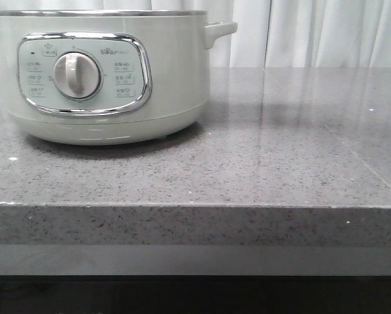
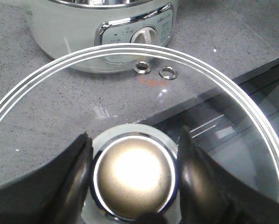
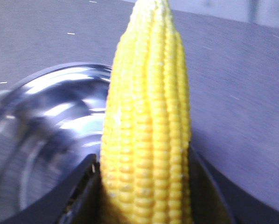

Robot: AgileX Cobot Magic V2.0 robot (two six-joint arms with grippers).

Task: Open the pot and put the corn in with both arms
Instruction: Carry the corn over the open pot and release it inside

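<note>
The electric cooker pot (image 1: 104,72) sits at about ten o'clock on the grey speckled countertop (image 1: 280,157), its dial facing front. The left gripper (image 2: 132,175) is clamped on the knob of the glass lid (image 2: 214,93), held clear of the pot. The right gripper (image 3: 142,186) pinches the corn cob (image 3: 149,121) beside the pot's shiny steel bowl (image 3: 51,121); nothing shows in what is seen of that bowl.

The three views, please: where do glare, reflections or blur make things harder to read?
Front view: soft window sheen on the countertop, pot sharp. Left wrist view: bright glare washes out the lid knob between the left gripper fingers. Right wrist view: the corn is slightly soft, held by the right gripper; pot interior streaked with reflections.
</note>
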